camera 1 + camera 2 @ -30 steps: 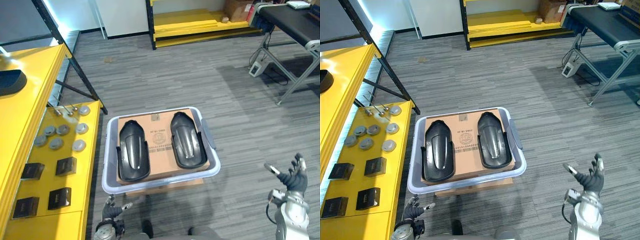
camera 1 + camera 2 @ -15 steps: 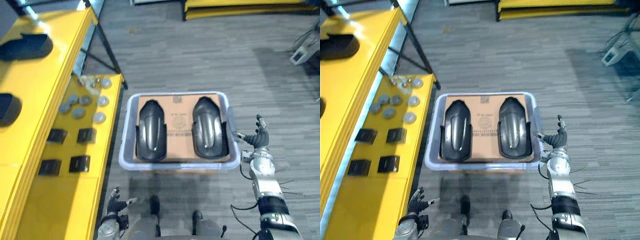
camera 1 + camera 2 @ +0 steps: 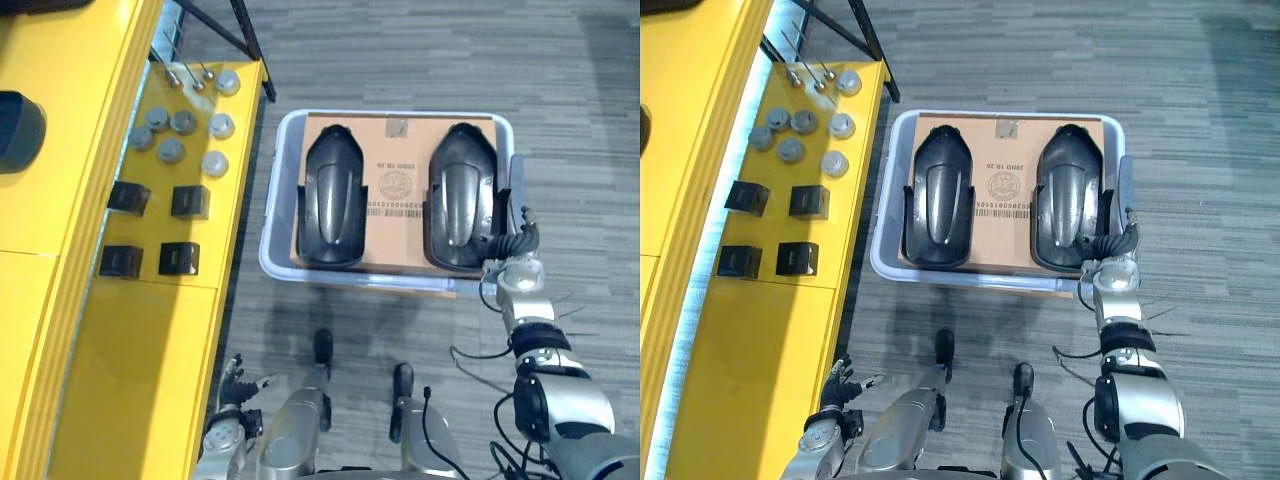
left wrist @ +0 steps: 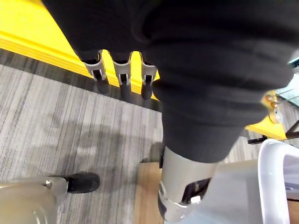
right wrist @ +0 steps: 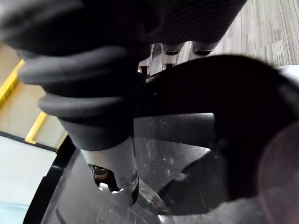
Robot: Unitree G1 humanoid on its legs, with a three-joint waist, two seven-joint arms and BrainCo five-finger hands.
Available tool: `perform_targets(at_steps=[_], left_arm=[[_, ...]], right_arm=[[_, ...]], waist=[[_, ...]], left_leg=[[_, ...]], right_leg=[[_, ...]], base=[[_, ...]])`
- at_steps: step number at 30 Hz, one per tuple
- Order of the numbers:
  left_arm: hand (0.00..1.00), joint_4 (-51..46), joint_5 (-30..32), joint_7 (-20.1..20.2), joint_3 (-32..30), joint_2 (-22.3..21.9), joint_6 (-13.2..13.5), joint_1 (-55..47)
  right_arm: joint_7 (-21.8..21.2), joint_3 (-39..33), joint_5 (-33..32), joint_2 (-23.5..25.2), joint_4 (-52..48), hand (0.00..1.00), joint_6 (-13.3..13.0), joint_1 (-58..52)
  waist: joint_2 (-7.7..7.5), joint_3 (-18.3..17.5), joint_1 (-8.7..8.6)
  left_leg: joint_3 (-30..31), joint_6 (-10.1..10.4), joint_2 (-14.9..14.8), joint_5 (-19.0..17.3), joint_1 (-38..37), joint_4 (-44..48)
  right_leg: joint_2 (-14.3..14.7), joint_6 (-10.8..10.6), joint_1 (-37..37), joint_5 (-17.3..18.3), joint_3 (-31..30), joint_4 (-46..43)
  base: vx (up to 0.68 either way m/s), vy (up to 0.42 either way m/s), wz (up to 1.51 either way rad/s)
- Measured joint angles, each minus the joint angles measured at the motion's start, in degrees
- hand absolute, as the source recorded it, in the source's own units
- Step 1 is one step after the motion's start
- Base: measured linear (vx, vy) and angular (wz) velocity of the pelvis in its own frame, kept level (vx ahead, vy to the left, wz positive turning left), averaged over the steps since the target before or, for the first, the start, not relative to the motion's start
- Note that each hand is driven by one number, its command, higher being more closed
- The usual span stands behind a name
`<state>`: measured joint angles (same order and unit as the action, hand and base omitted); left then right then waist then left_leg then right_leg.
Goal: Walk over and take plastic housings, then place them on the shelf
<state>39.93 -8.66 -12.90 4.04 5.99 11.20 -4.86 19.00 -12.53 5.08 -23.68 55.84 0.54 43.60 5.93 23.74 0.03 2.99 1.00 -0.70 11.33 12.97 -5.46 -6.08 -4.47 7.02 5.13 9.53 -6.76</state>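
The left housing (image 3: 332, 200) and the right housing (image 3: 460, 195), both black plastic, lie side by side on a cardboard sheet (image 3: 395, 160) inside a pale plastic bin (image 3: 276, 190) just beside the yellow shelf (image 3: 80, 200). The right hand (image 3: 518, 242) sits at the bin's right rim, seemingly against the right housing; I cannot tell whether it grasps it. The left hand (image 3: 236, 380) hangs relaxed and empty, low beside the shelf.

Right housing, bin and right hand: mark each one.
right housing (image 3: 460, 190): left eye view, middle of its dark shell.
bin (image 3: 400, 113): left eye view, far rim.
right hand (image 3: 512, 243): left eye view, dark back of the hand beside the bin's right wall.
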Motion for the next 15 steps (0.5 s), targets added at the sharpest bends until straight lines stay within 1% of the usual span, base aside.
perform_targets(at_steps=[1,5,9,11,14,15], left_arm=[[0.00,0.01,-0.41,-0.02,0.48,-0.06,0.38,0.00],[0.00,0.07,-0.89,-0.03,0.89,-0.25,0.50,0.28],[0.00,0.15,-0.89,-0.04,0.90,-0.26,0.52,1.24],[0.00,0.08,-0.89,-0.05,0.98,-0.26,0.55,1.48],[0.00,-0.31,-0.89,-0.14,2.07,-0.28,0.53,1.47],[0.00,-1.54,-0.89,-0.18,2.24,-0.36,0.46,1.18]], right_arm=[[0.47,0.00,-0.01,-0.34,0.72,1.00,-0.02,0.67],[0.91,0.10,-0.22,-2.17,1.81,1.00,-0.08,2.13],[0.91,0.31,-0.59,-2.36,1.77,1.00,-0.21,2.22],[0.91,1.09,-0.62,-2.34,1.47,1.00,-0.21,2.13],[1.04,1.69,-0.56,-2.14,-3.91,1.00,-0.19,-1.17],[1.07,1.65,-0.50,-1.54,-7.91,1.00,-0.17,-4.13]], waist=[[0.00,0.01,0.15],[-0.03,0.13,0.07],[-0.14,0.20,-0.12],[-0.39,0.35,-0.50],[-0.64,0.51,-0.69],[-0.91,0.65,-0.69]], left_leg=[[0.02,0.01,-0.03,0.01,0.25,0.00],[0.14,0.13,-0.10,0.09,0.25,-0.01],[0.27,0.47,-0.18,0.32,0.22,-0.05],[0.31,0.48,-0.19,0.31,0.13,-0.07],[0.29,0.49,-0.11,0.30,-0.33,-0.08],[0.30,0.51,-0.09,0.29,-0.92,-0.09]], right_leg=[[0.04,0.00,0.26,0.00,0.01,0.00],[0.11,0.02,0.27,0.01,0.03,0.01],[0.14,0.02,0.23,0.01,0.10,-0.01],[0.13,0.02,0.17,0.00,0.13,-0.06],[-0.02,0.01,-0.33,-0.01,0.16,-0.06],[-0.08,0.01,-1.01,0.00,0.25,0.00]], base=[[0.04,-0.023,-0.02],[0.02,-0.012,0.00],[0.00,0.000,0.00],[0.00,0.000,0.00],[0.00,0.000,0.00],[-0.01,-0.003,0.05]])
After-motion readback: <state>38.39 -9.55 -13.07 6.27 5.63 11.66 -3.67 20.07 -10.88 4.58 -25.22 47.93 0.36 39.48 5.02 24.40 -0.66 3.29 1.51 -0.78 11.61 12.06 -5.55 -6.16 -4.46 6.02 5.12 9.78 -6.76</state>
